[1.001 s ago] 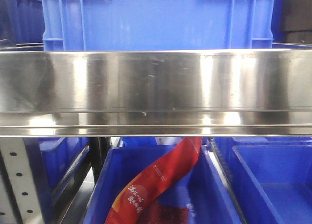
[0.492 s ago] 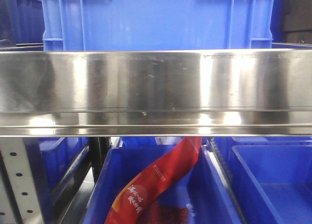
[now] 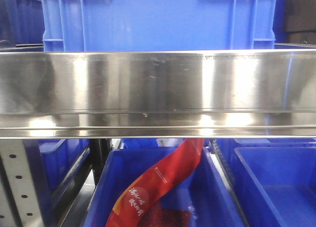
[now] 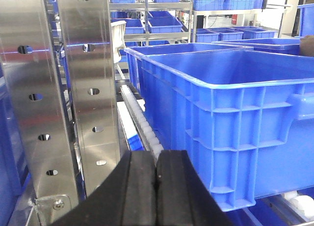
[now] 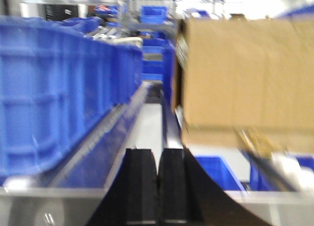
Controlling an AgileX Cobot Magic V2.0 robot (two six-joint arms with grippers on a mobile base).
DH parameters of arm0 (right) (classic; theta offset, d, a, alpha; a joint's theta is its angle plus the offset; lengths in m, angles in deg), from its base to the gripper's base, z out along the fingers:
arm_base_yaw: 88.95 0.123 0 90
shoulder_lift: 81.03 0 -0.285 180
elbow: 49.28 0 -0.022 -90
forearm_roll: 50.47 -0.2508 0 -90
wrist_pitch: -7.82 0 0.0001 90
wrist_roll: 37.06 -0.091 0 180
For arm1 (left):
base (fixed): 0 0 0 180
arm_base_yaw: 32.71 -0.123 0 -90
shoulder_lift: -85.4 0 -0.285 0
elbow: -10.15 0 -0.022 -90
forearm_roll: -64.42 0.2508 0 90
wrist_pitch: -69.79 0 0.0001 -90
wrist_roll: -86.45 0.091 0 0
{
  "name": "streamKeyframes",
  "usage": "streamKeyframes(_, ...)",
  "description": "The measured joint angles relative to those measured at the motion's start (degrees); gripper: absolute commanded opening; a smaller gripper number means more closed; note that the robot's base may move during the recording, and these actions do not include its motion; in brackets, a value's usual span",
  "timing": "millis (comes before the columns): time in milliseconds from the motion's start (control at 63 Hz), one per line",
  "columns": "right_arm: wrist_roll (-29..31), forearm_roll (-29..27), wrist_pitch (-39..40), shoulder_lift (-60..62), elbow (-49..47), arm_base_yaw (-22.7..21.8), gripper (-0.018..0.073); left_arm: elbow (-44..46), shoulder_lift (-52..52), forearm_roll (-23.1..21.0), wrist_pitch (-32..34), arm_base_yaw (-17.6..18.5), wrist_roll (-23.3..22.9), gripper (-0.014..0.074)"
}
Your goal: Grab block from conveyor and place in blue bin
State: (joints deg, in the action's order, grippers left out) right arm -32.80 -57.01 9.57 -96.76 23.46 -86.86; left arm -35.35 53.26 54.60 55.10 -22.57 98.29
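Observation:
The block and the conveyor are out of view in every view. My left gripper (image 4: 156, 159) is shut, pads pressed together with nothing between them, low beside a large blue bin (image 4: 235, 103) that stands on a roller rack. My right gripper (image 5: 157, 157) is also shut and empty; its view is blurred. It points down a narrow lane between a row of blue bins (image 5: 59, 88) on its left and a brown cardboard box (image 5: 245, 71) on its right. In the front view a blue bin (image 3: 158, 19) stands on a steel shelf, and lower blue bins (image 3: 163, 187) show beneath it.
A wide stainless steel shelf beam (image 3: 158, 94) fills the middle of the front view. A red printed bag (image 3: 158, 182) lies in the lower middle bin. Perforated steel uprights (image 4: 86, 88) stand left of my left gripper. White rollers (image 4: 142, 118) run beside the bin.
The front view has barely shifted; the shelf and bins stay where they were.

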Motion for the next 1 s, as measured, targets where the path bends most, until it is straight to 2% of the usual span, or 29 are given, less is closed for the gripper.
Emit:
streamKeyframes(254, -1.0, 0.0, 0.1, 7.3, 4.3, -1.2, -0.0168, 0.0, 0.0, 0.0, 0.0, 0.0, 0.0, -0.0111)
streamKeyframes(1001, 0.8, 1.5, -0.9, 7.5, 4.3, -0.2, -0.0168, 0.0, 0.0, 0.0, 0.0, 0.0, 0.0, -0.0111)
